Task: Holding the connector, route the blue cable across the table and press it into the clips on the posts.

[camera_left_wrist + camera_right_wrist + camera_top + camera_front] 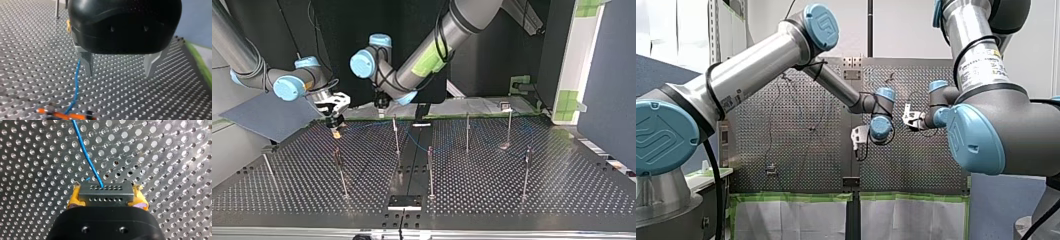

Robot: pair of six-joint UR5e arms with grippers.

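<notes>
Our right gripper (106,199) clenches the connector (106,191) between its yellow pads (75,198), over the perforated surface (37,157) — the blue cable (85,153) runs out ahead of it. Our left gripper (119,66) hangs released, metal fingers (86,62) apart, with the cable just beside one. In the top view both work near the surface's far edge — thin posts (396,135) stand well apart across it.

— Can any writing be read?
— Hardly. A printed label (981,66) is seen on my right arm (1006,125), its letters too blurred; a curled emblem is embossed on a blue joint cap (822,21).
</notes>
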